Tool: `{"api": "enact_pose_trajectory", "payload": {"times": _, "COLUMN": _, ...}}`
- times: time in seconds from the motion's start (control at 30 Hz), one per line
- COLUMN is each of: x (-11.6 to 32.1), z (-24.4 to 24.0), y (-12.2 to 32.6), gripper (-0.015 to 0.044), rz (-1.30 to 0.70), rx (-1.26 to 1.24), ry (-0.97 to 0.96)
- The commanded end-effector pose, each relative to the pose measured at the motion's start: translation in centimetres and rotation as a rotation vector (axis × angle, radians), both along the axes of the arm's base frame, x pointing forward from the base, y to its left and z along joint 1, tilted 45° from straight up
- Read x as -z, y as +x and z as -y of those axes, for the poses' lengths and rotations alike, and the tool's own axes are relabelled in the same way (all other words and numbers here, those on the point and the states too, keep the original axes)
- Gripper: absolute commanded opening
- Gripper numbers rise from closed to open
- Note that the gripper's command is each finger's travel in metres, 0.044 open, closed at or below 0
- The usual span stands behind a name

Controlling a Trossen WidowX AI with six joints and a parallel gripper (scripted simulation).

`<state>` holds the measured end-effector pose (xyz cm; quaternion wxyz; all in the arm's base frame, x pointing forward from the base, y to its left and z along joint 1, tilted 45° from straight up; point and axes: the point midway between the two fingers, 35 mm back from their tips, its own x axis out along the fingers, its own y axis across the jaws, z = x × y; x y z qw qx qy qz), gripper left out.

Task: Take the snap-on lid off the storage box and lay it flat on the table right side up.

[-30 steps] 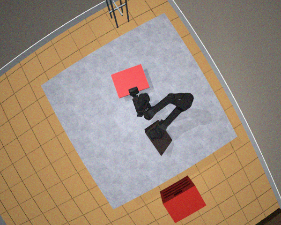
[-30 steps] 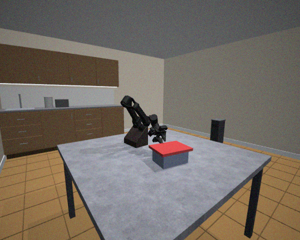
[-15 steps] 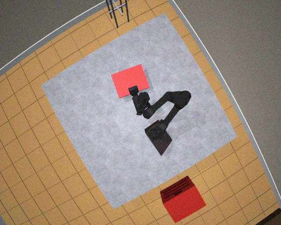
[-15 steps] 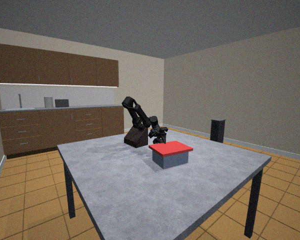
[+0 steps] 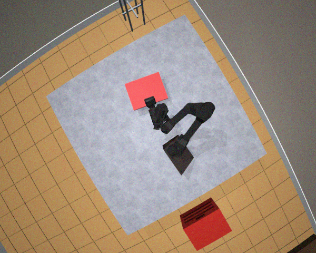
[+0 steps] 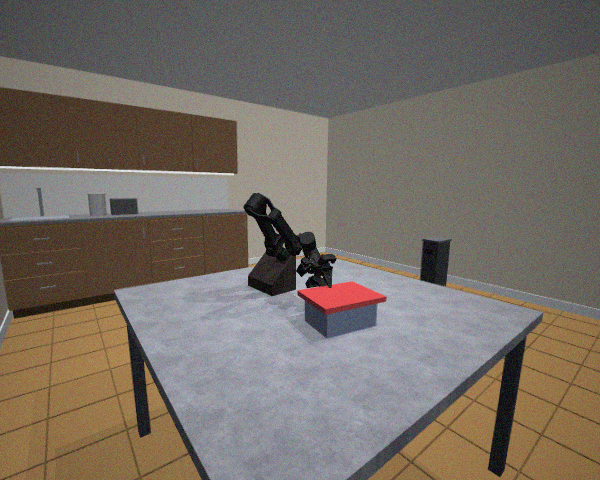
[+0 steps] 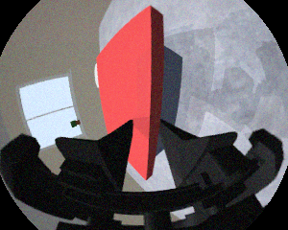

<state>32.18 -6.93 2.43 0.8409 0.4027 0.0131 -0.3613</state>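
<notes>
In the exterior view, at the far left, brown wall cabinets (image 6: 114, 134) hang above a row of brown lower cabinets (image 6: 104, 258). On the counter of these lower ones there are, from left to right, a thin tap (image 6: 40, 201), a pale cylinder (image 6: 97, 204) and a dark rectangular object (image 6: 123, 206).

More to the right, the dark wedge-shaped base (image 5: 182, 168) (image 6: 259, 283) stands on the far part of the grey table (image 5: 98, 149) (image 6: 269, 403) (image 7: 240, 48). From it the black arm (image 5: 204, 110) (image 6: 285, 232) goes up, bends, and comes down toward the right.

At its end, the gripper (image 5: 150, 104) (image 6: 325, 284) (image 7: 146, 123) is at the far side of the red lid (image 5: 143, 87) (image 6: 341, 296) (image 7: 127, 72). Its fingers are pinching the rim of this lid, with one finger over the top face and the other one below.

The lid lies flat on the blue-grey storage box (image 6: 349, 319) (image 7: 173, 91), and its border stands out a little beyond the walls. The box itself stands upright on the table, to the right of the base and nearer.

At the far right, a dark, narrow upright unit (image 6: 434, 263) stands behind the table, well apart from the box.
</notes>
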Motion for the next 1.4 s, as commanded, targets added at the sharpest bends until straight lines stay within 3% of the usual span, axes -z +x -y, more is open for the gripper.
{"api": "enact_pose_trajectory", "payload": {"times": 0.0, "x": -0.05, "z": -0.07, "y": -0.02, "gripper": 0.0000, "rz": 0.000, "rx": 0.000, "ry": 0.000}}
{"api": "enact_pose_trajectory", "payload": {"times": 1.37, "x": -0.64, "z": -0.64, "y": -0.17, "gripper": 0.0000, "rz": 0.000, "rx": 0.000, "ry": 0.000}}
